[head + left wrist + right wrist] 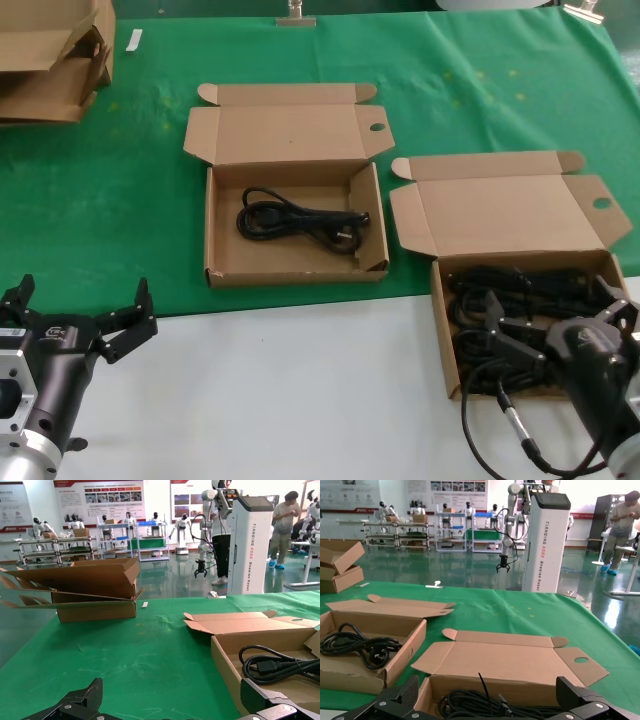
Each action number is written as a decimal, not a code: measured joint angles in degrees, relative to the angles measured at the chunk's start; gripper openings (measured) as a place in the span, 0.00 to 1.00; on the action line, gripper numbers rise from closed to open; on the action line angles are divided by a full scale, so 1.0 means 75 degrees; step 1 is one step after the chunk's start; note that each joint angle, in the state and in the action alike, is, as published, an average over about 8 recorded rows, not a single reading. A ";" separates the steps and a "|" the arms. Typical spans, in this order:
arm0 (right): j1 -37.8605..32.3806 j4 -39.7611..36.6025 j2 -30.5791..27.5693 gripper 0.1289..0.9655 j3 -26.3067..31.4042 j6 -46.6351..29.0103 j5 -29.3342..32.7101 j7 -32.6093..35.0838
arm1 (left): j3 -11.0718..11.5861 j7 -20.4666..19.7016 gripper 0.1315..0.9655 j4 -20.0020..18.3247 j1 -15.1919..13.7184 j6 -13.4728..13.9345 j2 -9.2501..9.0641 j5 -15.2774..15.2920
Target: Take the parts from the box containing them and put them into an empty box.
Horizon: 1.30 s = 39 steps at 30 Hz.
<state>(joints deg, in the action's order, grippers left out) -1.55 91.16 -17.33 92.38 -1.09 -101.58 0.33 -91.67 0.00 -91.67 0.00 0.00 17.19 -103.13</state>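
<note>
The brown box holding the parts [446, 340] sits at the right with its lid open. Several coiled black power cords [520, 288] fill it, and they also show in the right wrist view [485, 705]. My right gripper [557, 312] hangs open just above these cords, holding nothing, one finger on each side of the pile [487, 701]. The second brown box [295, 275] stands open in the middle of the green mat, with one black cord [300, 220] lying in it. My left gripper [85, 300] is open and empty at the near left, over the white table edge [172, 702].
Stacked open cardboard boxes [50, 60] lie at the far left corner of the green mat [120, 200]. A white table strip [300, 380] runs along the front. The right gripper's thin black wire [490, 430] loops in front of the right box.
</note>
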 joint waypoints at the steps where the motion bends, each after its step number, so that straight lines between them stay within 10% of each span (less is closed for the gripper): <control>1: 0.0000 0.0000 0.0000 1.00 0.0000 0.0000 0.0000 0.0000 | 0.0000 0.0000 1.00 0.0000 0.0000 0.0000 0.0000 0.0000; 39: 0.0000 0.0000 0.0000 1.00 0.0000 0.0000 0.0000 0.0000 | 0.0000 0.0000 1.00 0.0000 0.0000 0.0000 0.0000 0.0000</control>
<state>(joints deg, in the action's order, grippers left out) -1.55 91.16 -17.33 92.38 -1.09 -101.58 0.33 -91.67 0.00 -91.67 0.00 0.00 17.19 -103.13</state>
